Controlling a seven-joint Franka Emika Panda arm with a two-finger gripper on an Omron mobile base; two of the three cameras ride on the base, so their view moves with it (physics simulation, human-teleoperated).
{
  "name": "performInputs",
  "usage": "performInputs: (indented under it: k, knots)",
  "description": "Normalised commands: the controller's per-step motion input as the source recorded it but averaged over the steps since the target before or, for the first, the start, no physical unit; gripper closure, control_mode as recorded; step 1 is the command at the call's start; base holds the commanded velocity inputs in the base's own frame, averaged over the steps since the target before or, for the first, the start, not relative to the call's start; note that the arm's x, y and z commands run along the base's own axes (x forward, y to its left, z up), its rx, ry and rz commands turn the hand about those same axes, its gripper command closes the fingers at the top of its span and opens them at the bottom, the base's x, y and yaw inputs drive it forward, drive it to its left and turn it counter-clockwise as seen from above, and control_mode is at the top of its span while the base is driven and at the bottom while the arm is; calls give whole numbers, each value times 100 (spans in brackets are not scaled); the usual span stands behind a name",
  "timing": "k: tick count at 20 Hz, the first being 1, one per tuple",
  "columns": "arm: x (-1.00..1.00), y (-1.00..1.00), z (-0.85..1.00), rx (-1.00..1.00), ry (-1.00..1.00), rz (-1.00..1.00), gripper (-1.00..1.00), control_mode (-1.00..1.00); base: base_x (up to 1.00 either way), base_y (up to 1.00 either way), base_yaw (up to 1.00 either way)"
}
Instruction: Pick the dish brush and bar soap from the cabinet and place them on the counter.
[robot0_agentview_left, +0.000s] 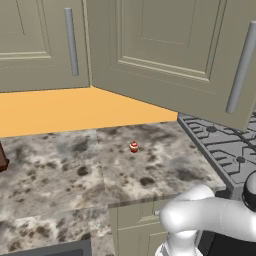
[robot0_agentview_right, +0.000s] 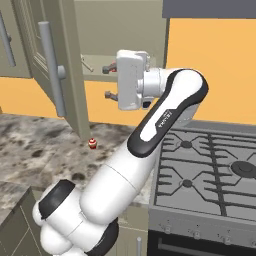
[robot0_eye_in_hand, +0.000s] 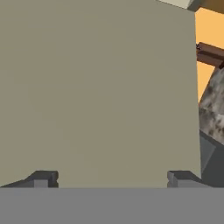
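Dish brush (robot0_agentview_right: 87, 64) lies on the shelf of the open cabinet (robot0_agentview_right: 125, 35), upper left of centre in the right base view, so the arm has to reach in for it. Just right of it, the gripper (robot0_agentview_right: 107, 81) points in with fingers spread wide, holding nothing. A small red-and-white object (robot0_agentview_left: 134, 146) sits mid-frame on the counter (robot0_agentview_left: 60, 170). I cannot make out the soap.

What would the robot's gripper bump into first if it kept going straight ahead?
Probably the cabinet: a plain taupe panel faces the open gripper head-on, likely the open door's inner side. How near is unclear.
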Motion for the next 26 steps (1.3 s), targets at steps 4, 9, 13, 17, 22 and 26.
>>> performInputs:
  k: [4,9,13,17,22,26]
  knots:
    - [-32,24,0,2,-13,0,-100,-100,0,0,0]
    - [-5,35,0,1,-8,0,-100,-100,0,0,0]
    - [-19,35,3,1,-12,0,-100,-100,0,0,0]
    - [-42,32,10,1,-18,0,-100,-100,0,0,0]
    - [-55,33,13,1,-22,0,-100,-100,0,0,0]
    - [-48,40,9,1,-19,0,-100,-100,0,0,0]
